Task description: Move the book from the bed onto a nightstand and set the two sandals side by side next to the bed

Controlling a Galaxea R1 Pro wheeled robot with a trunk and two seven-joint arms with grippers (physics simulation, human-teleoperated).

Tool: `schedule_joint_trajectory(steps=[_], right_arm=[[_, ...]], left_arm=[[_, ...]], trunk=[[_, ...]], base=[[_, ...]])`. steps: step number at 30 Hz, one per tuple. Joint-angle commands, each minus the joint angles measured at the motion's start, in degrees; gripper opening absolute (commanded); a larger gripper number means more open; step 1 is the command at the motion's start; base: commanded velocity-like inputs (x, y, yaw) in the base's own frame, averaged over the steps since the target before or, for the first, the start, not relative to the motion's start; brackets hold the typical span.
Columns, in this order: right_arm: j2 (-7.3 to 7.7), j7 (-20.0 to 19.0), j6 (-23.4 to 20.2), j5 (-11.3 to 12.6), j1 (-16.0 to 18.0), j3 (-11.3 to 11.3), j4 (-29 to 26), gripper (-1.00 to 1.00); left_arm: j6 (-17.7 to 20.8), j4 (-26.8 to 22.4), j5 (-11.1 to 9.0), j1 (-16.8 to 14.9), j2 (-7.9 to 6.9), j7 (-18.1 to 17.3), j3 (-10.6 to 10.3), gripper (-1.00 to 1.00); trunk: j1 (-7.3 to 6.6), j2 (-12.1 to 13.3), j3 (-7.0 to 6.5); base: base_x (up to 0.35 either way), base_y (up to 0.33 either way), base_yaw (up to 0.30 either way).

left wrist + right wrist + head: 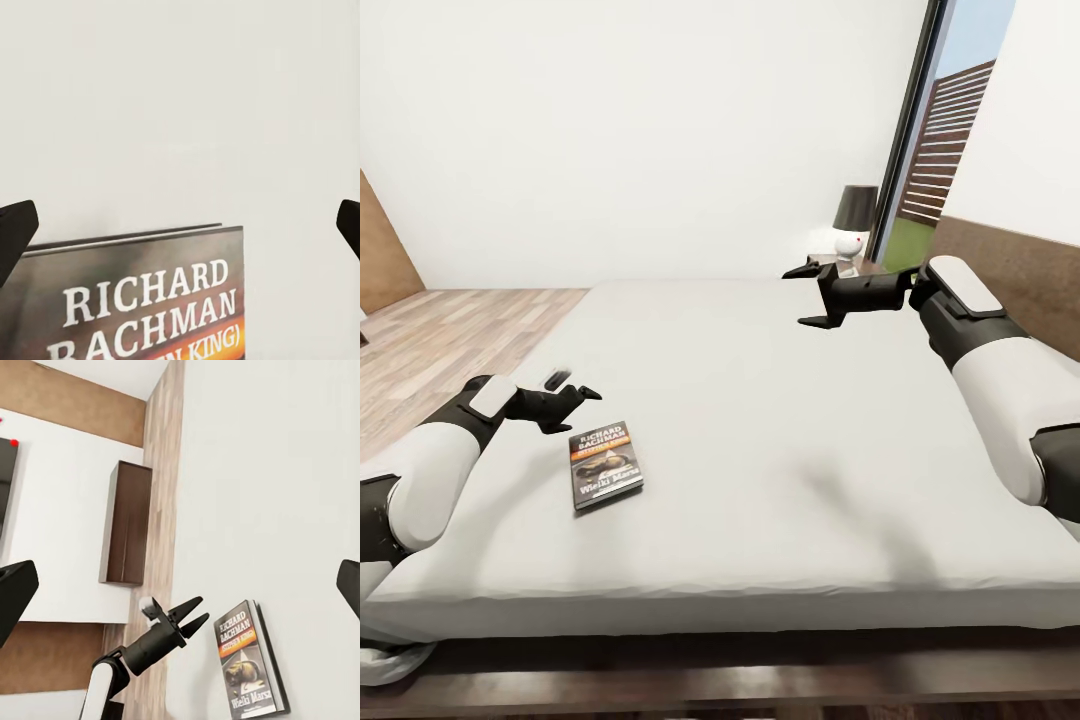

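The book [605, 465], a dark paperback with white title text and an orange band, lies flat on the bed [760, 420] near its front left. My left gripper [574, 397] hovers open just behind the book's top edge; in the left wrist view the book [150, 300] sits between the spread fingertips [15, 232]. My right gripper [810, 296] hangs open and empty over the bed's far right part. From its wrist view the book [247, 667] and the left gripper [184, 619] are seen across the mattress. A nightstand [823, 245] peeks out behind the right gripper. The sandals are out of view.
A black-shaded lamp [856, 210] and a small white object [847, 243] stand on the nightstand. The brown headboard [1010, 265] runs along the right. Wood floor [450, 330] lies to the left. A dark brown cabinet [127, 525] stands against the wall across the floor.
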State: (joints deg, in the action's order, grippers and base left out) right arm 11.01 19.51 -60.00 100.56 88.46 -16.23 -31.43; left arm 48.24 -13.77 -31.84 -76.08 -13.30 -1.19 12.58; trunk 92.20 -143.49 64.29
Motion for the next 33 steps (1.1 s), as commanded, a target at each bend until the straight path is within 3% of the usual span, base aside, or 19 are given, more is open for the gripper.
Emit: schedule_joint_trajectory(steps=[1,33], right_arm=[[0.07,0.4,0.0,0.5,0.0,-0.3,0.0,1.0],[0.06,0.4,0.0,0.6,0.0,-0.3,-0.1,1.0]], left_arm=[[0.3,0.0,0.3,0.0,0.02,-0.1,0.3,1.0],[0.3,0.0,0.3,0.0,-0.06,-0.2,0.3,1.0]], trunk=[[-0.01,0.0,0.05],[-0.01,0.0,0.05]], base=[[0.0,0.0,0.0],[0.0,0.0,0.0]])
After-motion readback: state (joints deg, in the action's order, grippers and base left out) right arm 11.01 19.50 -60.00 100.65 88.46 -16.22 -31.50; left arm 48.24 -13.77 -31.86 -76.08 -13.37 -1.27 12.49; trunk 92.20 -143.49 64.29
